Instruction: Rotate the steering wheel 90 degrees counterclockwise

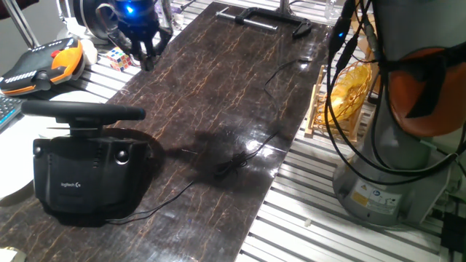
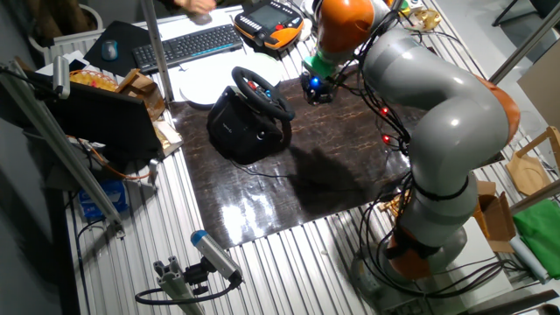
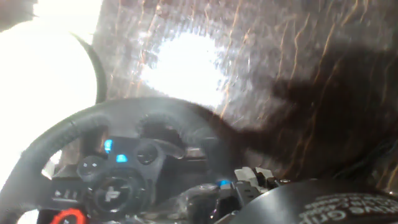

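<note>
The steering wheel (image 1: 81,111) is black with a thick rim and stands on a boxy black base (image 1: 80,175) with a white logo, at the near left of the dark marbled tabletop (image 1: 218,94). In the other fixed view the wheel (image 2: 262,92) faces the arm. My gripper (image 1: 144,57), lit blue, hangs above the table beyond the wheel, apart from it, and its fingers are shut and empty. It also shows in the other fixed view (image 2: 317,90). The hand view shows the wheel's rim (image 3: 93,121) and buttoned hub (image 3: 118,180) close below.
An orange-and-black device (image 1: 44,65) and a colour cube (image 1: 120,58) lie at the far left. A thin black cable (image 1: 233,164) runs across mid-table. A black bar (image 1: 255,18) lies at the far end. A keyboard (image 2: 188,44) and white plate (image 2: 206,87) sit behind the wheel. The arm's base (image 1: 393,167) stands right.
</note>
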Robot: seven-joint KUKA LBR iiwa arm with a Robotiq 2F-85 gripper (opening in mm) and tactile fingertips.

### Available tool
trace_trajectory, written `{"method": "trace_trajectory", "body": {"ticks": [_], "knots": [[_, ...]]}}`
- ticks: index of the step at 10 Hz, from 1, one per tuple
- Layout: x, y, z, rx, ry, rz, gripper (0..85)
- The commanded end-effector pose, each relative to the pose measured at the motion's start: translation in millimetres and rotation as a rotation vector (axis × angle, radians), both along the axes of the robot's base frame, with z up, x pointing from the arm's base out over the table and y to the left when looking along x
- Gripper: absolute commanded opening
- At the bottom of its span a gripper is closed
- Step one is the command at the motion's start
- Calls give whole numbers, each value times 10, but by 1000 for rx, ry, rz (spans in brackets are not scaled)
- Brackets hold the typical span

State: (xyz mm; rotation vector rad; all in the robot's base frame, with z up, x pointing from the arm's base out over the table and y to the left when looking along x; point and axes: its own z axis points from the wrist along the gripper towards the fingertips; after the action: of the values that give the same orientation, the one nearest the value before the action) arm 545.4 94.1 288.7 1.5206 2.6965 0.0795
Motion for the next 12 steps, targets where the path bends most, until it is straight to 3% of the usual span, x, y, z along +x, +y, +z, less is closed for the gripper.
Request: {"method": "trace_trajectory", "body": {"ticks": [1,4,8,12], "knots": [[-18,-18,0,-2,5,86,7],[-91,-50,38,-21,23,150,7],[-181,-128,36,-8,53,250,7],[-199,-151,28,-17,73,329,7]]}}
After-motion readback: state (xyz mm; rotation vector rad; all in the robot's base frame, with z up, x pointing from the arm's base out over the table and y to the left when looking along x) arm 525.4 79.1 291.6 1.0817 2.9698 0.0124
